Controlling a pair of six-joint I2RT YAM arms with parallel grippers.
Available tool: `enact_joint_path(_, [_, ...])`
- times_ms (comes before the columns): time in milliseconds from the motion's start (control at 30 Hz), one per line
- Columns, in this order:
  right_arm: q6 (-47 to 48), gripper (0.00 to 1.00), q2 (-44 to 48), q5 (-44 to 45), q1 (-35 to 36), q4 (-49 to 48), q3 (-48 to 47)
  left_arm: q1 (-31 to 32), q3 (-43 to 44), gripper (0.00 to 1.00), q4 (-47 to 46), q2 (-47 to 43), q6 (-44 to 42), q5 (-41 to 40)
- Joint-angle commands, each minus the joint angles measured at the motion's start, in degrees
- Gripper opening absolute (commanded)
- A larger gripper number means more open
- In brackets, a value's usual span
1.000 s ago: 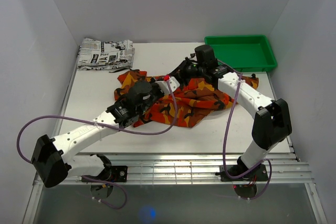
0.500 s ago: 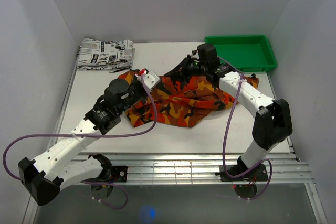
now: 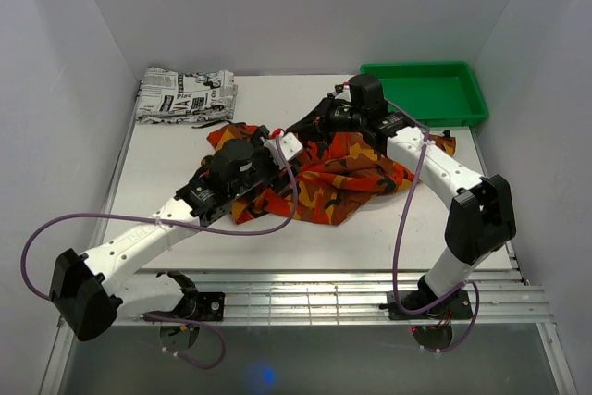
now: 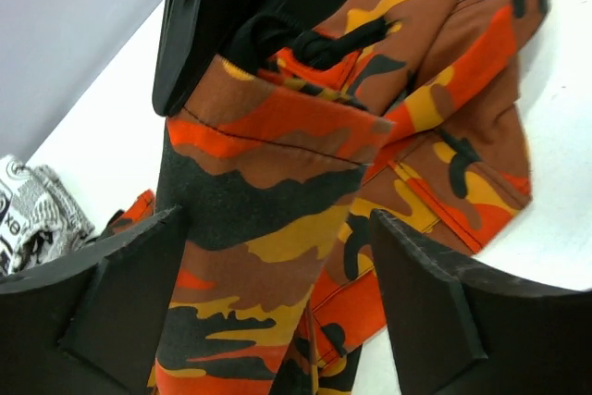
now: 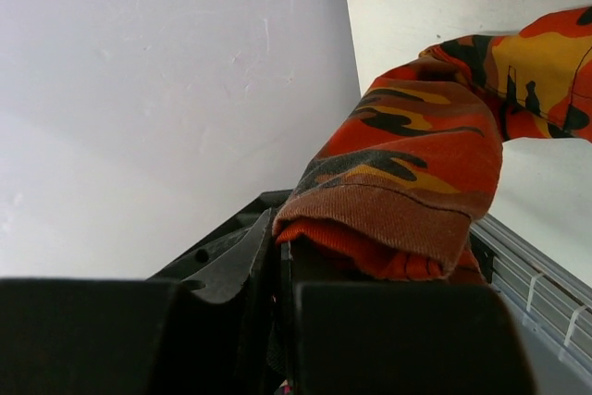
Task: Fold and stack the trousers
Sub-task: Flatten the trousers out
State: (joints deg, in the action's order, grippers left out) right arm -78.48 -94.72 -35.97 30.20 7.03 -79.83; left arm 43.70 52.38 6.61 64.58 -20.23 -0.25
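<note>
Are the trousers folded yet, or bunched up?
Bunched up. The camouflage trousers lie in a crumpled heap mid-table, and the right claw pinches one ribbed cuff.

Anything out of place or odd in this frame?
Nothing is damaged or spilled. The trousers lie in a crumpled heap mid-table, not flat. The right gripper pinches a ribbed cuff, and the left gripper hangs open over the cloth.

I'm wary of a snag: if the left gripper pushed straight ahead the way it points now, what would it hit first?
The trousers: the open left gripper has raised camouflage cloth right ahead, between its fingers. The right gripper, holding that cloth, lies beyond; depth is unclear.
</note>
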Motion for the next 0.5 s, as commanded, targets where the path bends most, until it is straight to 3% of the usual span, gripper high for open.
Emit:
enact_joint_path(0, [-0.4,0.08,3.9,-2.3,0.5,-2.8,-1.5,-0.7,-0.2,0.85,-4.1,0.9,-0.9,-4.6])
enact_joint_path(33, [-0.4,0.08,4.4,-2.5,0.6,-2.6,-1.2,-1.3,0.0,0.75,-5.0,1.1,-0.4,-4.4])
enact_joint_path(100, [-0.1,0.08,4.9,-2.8,0.8,-2.7,-0.8,-3.7,0.4,0.66,-5.9,1.3,0.5,-3.8])
enact_joint_path(200, [0.8,0.08,5.5,-3.1,0.7,-2.6,0.5,-6.9,1.6,0.41,-4.9,1.0,2.5,0.0])
enact_joint_path(233, [1.0,0.08,5.8,-3.1,0.7,-2.5,0.8,-7.7,1.8,0.3,-4.8,0.6,3.4,1.3])
enact_joint_path(267, [1.4,0.08,5.8,-3.0,0.6,-2.7,1.3,-9.2,2.1,0.0,-4.4,0.4,4.1,3.2])
enact_joint_path(333, [1.9,0.11,5.8,-3.1,0.1,-3.3,1.2,-11.5,2.4,0.0,-3.4,-1.2,6.0,10.2])
enact_joint_path(400, [4.2,0.32,5.7,-3.8,-0.7,-5.8,0.5,-16.6,3.2,0.0,-2.2,-2.8,7.5,17.5])
enact_joint_path(433, [5.6,0.42,5.5,-4.9,-2.1,-6.3,0.1,-18.4,3.3,0.0,-1.3,-4.7,7.9,25.7])
enact_joint_path(467, [7.4,0.62,5.3,-5.9,-3.0,-9.8,-0.1,-22.3,2.9,0.0,-1.3,-5.9,8.6,29.6])
